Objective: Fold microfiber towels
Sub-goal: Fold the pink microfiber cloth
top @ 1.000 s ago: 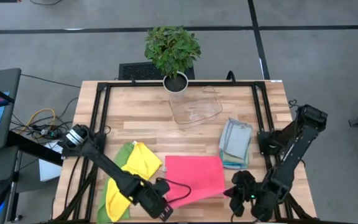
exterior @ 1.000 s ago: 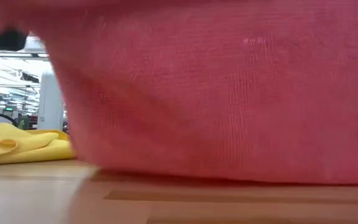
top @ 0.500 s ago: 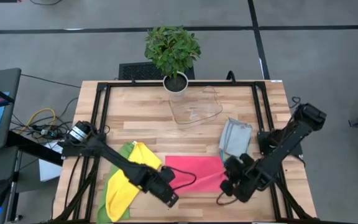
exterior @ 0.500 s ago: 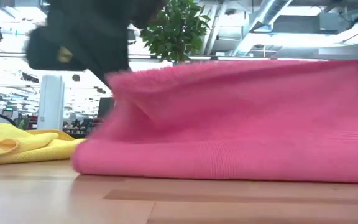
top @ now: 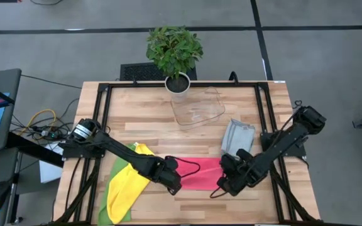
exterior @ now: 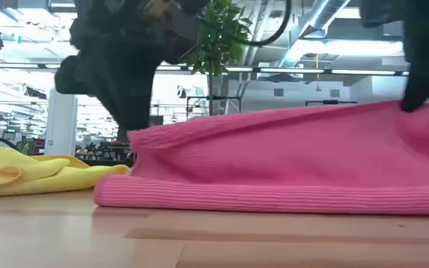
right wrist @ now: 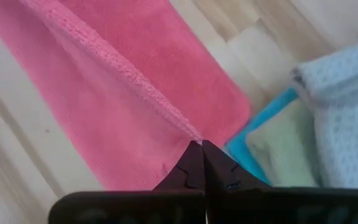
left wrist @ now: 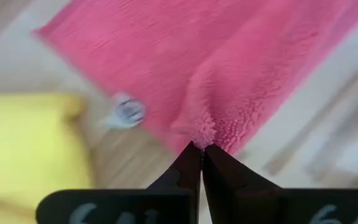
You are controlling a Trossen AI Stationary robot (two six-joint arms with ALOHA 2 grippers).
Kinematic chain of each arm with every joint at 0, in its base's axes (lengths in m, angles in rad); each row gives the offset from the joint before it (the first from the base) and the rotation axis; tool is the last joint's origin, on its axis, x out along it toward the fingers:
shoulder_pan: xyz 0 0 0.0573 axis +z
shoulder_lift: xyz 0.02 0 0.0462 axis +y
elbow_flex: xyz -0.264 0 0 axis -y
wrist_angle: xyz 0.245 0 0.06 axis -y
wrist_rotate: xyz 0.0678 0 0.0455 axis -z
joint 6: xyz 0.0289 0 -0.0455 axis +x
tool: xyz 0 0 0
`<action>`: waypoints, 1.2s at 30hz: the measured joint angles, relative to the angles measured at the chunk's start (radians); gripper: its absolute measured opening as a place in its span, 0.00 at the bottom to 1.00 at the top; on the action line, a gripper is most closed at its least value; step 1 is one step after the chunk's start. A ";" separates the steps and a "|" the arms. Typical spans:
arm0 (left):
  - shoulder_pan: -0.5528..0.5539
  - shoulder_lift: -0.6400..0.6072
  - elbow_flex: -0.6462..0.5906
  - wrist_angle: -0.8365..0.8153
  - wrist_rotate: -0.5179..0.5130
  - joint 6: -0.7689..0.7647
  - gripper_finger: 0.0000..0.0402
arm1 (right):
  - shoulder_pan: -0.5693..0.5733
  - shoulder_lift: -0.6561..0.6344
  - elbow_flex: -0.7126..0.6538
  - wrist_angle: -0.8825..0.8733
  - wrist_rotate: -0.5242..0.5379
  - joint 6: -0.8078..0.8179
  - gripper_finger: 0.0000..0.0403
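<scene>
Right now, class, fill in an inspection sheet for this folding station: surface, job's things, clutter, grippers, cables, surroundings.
Surface: wooden table, black frame rails.
Job's things: pink towel half folded at the front; yellow towel over a green towel at left; grey-and-teal towels stacked at right.
Clutter: clear plastic tray, potted plant at the back edge.
Grippers: left gripper and right gripper each shut on a pink towel corner.
Cables: bundle off the left edge.
Surroundings: grey floor.
</scene>
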 joint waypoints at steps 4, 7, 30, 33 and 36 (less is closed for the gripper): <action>0.000 0.000 0.001 -0.090 -0.006 -0.064 0.00 | -0.032 -0.001 0.000 0.016 0.004 -0.050 0.02; -0.004 0.000 0.001 -0.108 -0.027 -0.070 0.00 | -0.052 -0.001 0.001 0.008 0.004 -0.070 0.02; -0.004 0.002 0.000 -0.032 -0.055 -0.112 0.17 | -0.090 -0.001 -0.082 0.082 -0.049 -0.070 0.03; -0.004 0.002 0.000 -0.033 -0.054 -0.112 0.24 | -0.098 -0.001 -0.109 0.149 -0.050 -0.083 0.04; -0.004 0.001 0.000 -0.060 -0.054 -0.102 0.32 | -0.112 -0.001 -0.114 0.180 -0.057 -0.113 0.04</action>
